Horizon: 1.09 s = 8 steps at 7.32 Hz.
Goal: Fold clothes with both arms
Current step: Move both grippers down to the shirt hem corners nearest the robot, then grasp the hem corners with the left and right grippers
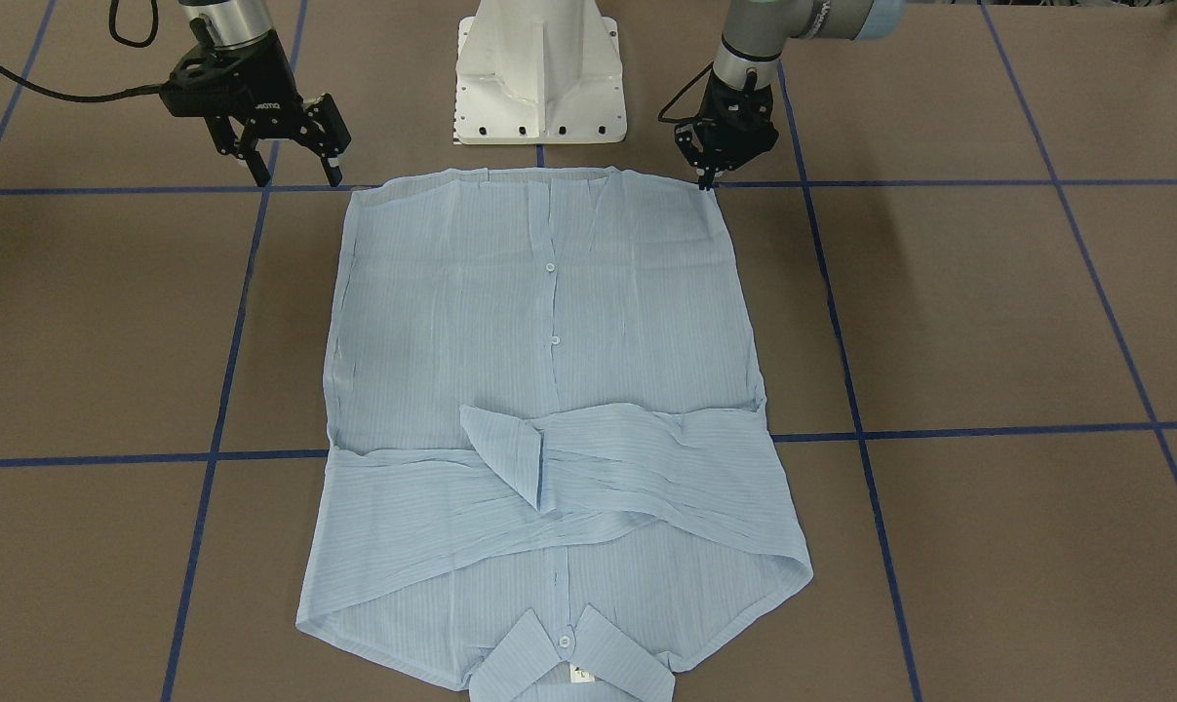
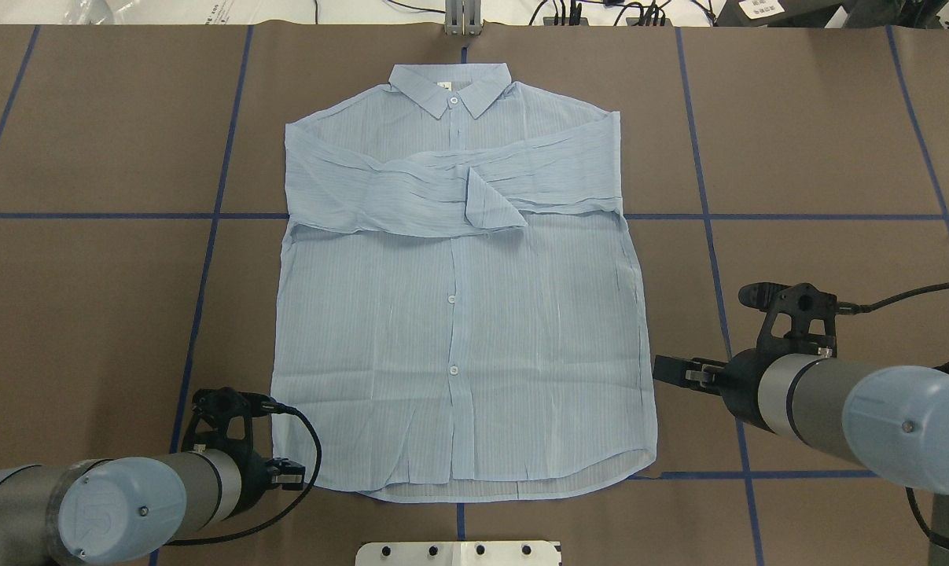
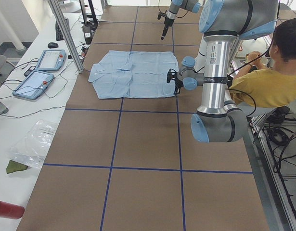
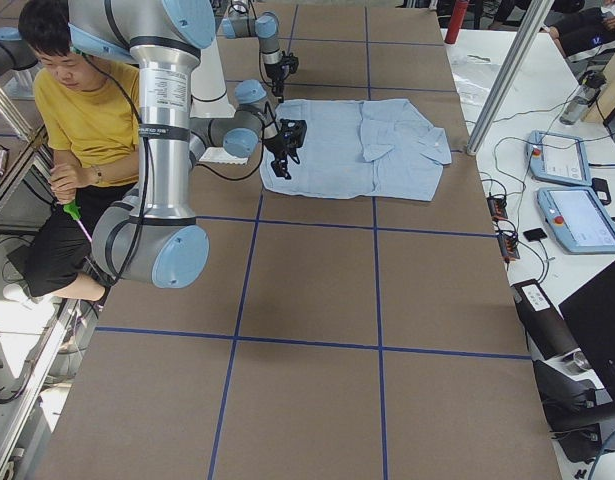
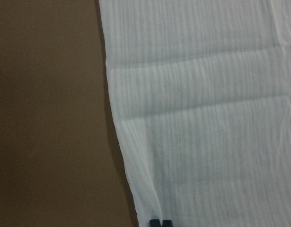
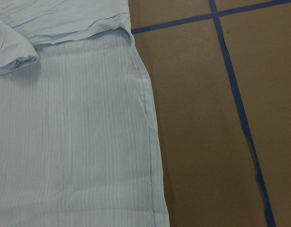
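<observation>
The light blue striped shirt [image 1: 549, 322] lies flat on the brown table, buttons up, both sleeves folded across the chest, collar [image 2: 450, 86] away from the robot. My left gripper [image 1: 709, 181] is down at the hem corner on my left side, its tips together on the cloth edge; the left wrist view shows the fingertips [image 5: 155, 222] at the shirt's edge [image 5: 207, 118]. My right gripper [image 1: 295, 171] is open and empty, held above the table just outside the other hem corner. The right wrist view shows the shirt's side edge [image 6: 69, 142], no fingers.
The white pedestal base [image 1: 539, 78] stands just behind the hem. Blue tape lines [image 1: 842, 341] cross the table. A person in yellow [image 3: 263, 82] sits behind the robot. Two tablets [image 3: 42, 67] lie beyond the table's far side.
</observation>
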Available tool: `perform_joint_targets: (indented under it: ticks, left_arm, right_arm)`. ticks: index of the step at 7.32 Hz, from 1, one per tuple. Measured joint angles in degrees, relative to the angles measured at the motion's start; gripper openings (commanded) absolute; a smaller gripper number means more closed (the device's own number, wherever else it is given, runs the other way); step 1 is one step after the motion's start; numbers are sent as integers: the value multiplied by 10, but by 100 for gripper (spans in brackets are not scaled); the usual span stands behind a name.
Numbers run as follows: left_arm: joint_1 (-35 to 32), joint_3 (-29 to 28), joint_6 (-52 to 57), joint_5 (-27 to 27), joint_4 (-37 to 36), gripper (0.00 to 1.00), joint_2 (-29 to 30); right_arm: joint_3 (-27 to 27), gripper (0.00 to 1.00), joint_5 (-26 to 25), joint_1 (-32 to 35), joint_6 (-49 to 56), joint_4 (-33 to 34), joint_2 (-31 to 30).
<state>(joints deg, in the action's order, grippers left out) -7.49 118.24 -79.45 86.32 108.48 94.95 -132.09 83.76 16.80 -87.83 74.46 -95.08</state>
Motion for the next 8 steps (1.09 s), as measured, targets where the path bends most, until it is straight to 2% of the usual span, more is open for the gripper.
perform_joint_targets:
  ticks: [3,6,8]
  left_arm:
    - [0,1,0,-3,2,0,5]
    - [0,2,0,-18,2,0,11]
    - [0,4,0,-32,2,0,13]
  right_arm:
    - [28,45,-78,-69,-61,-83,-52]
    - [52,42,-160,-143,-115,-78,-49]
    - [76,42,-181,-161,-129,-56,-24]
